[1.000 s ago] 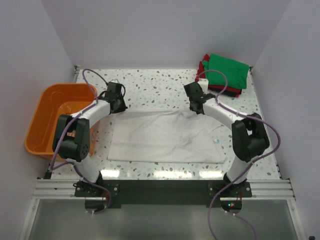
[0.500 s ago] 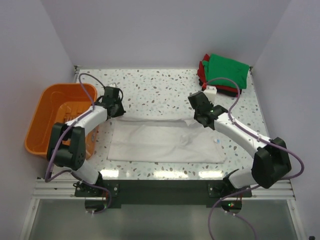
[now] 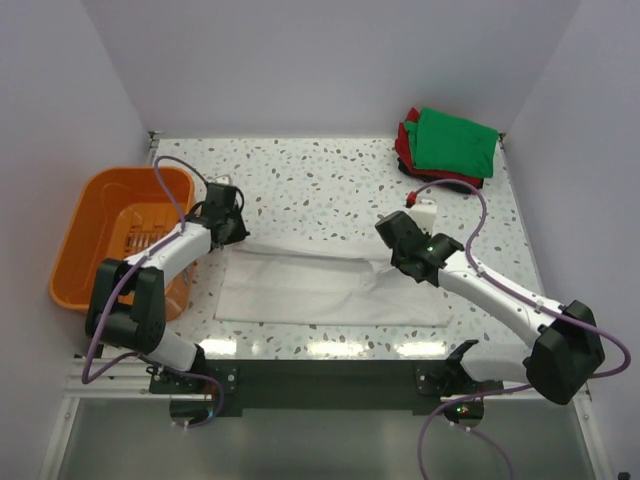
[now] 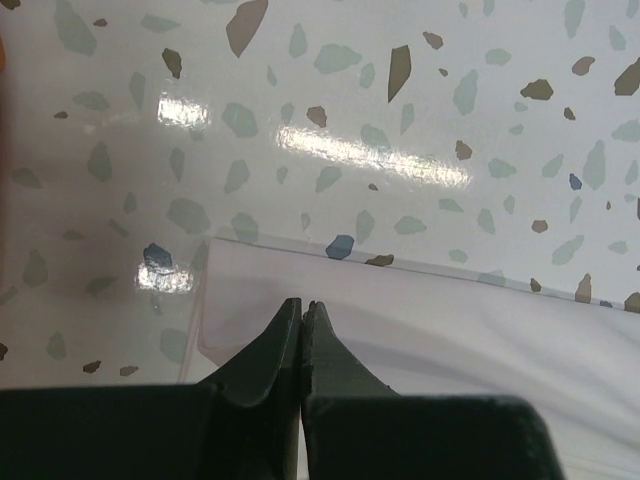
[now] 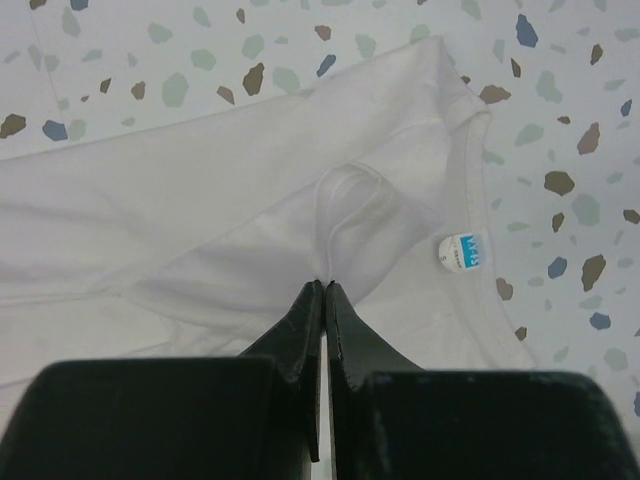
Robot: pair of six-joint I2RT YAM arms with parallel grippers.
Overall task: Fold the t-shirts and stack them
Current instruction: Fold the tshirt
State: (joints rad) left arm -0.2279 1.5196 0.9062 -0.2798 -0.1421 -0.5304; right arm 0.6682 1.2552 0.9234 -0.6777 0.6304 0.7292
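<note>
The off-white t-shirt (image 3: 320, 295) lies flat across the middle of the table. My left gripper (image 3: 238, 232) is shut on its far left corner, with the cloth (image 4: 480, 320) spreading below the shut tips (image 4: 302, 305). My right gripper (image 3: 398, 258) is shut on a pinch of cloth (image 5: 200, 220) near the collar, and wrinkles run out from the tips (image 5: 322, 284). The light-blue neck label (image 5: 460, 250) lies just right of them. A folded stack sits at the back right: green t-shirt (image 3: 455, 140) on top, red (image 3: 404, 138) and dark (image 3: 440, 182) below.
An orange plastic basket (image 3: 90, 215) stands at the left edge, close to my left arm. The speckled tabletop (image 3: 320, 180) shows behind the shirt. Walls close in on the left, back and right. A metal rail (image 3: 320, 378) runs along the near edge.
Both grippers have moved toward the near edge, drawing the shirt's far edge with them. The shirt now covers a narrower strip of the table.
</note>
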